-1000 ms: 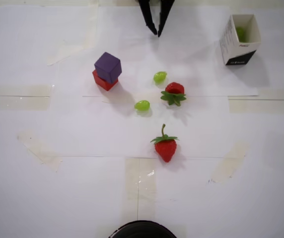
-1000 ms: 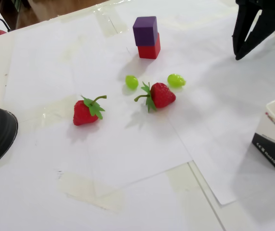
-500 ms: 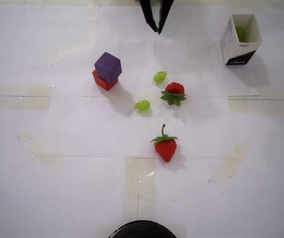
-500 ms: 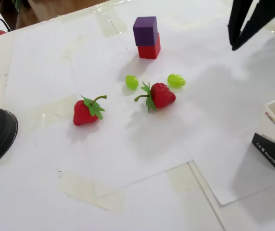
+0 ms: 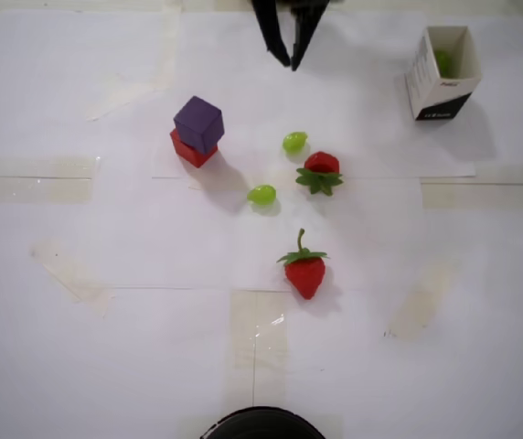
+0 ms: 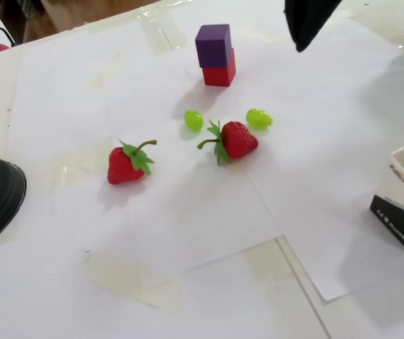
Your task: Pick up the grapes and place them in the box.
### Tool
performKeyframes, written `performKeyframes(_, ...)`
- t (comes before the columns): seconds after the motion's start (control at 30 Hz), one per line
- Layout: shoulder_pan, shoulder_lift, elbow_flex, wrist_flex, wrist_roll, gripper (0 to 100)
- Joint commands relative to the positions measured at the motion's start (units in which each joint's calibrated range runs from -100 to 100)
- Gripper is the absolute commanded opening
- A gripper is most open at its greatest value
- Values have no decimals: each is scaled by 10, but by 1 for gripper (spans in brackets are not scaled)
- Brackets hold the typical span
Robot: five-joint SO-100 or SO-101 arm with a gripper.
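— Going left to right in the overhead view, what are you seeing?

— I'm looking at a purple cube stacked on a red cube, then two small glossy light-green grapes, one lower and one upper, the upper just beside a red strawberry with green leaves. A second strawberry is lying nearer the bottom edge. Far right, the small white paper box is standing with something green showing inside.

— And the tool?

— My black two-finger gripper is hanging at the top edge, fingers parted a little, carrying nothing. The upper grape is lying straight below it in this view, long axis roughly sideways, so I'm judging that one the nearer pick.
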Motion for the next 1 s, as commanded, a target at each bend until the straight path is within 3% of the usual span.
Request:
performKeyframes(0.0,-5,89,-84,-32,-2,0)
performKeyframes(0.13,-13,149,-139,-41,1,1)
performKeyframes(0.27,-27,176,-155,-52,-2,15)
performKeyframes(0.43,-42,189,-155,-43,-22,22)
performKeyframes(0.97,-51,248,-151,-128,-40,23)
